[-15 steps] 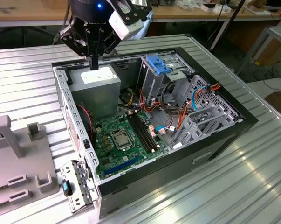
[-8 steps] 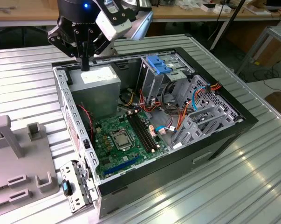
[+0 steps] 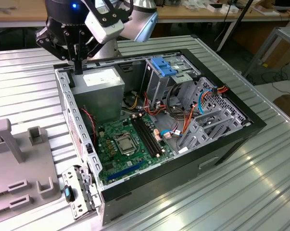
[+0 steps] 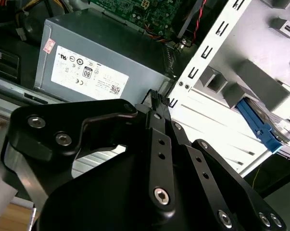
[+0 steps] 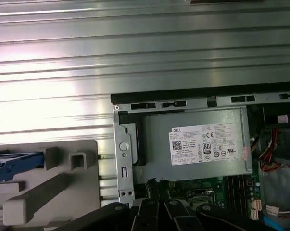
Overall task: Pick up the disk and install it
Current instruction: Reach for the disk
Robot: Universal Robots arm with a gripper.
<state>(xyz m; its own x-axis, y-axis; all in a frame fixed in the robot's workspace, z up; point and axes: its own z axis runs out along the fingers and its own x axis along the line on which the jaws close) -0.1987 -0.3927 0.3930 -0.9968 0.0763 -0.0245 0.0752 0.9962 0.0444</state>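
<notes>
The disk [image 5: 15, 161] sits in a grey fixture [image 5: 63, 192] on the ribbed metal table [image 3: 29, 67], outside the open case [image 3: 221, 144] and apart from its side wall. In both wrist views it appears as a narrow blue strip [image 4: 259, 126]. Its long axis runs roughly square to the case's side rail [image 5: 123, 154], with one end pointing at the rail. The far end is cut off at the frame edge in the first wrist view, and the dark body is hard to make out. Small grey posts [image 5: 77, 161] of the fixture stand just beside the near end, between the disk and the rail.

The gripper [image 3: 78, 65] hangs over the case corner, fingers pointing down at the rail's top edge, next to the power supply [image 3: 99, 86]. Its fingers [image 4: 154, 103] look pressed together with nothing between them. It is well apart from the disk.

Inside the case, the green board [image 3: 130, 139] lies beside the power supply. At the other end there are drive cages, a light-blue ribbed latch plate [image 3: 164, 66], and a tangle of orange, red and blue cables [image 3: 183, 120]. In the second wrist view the gripper's black body hides much of the table but not the fixture.
</notes>
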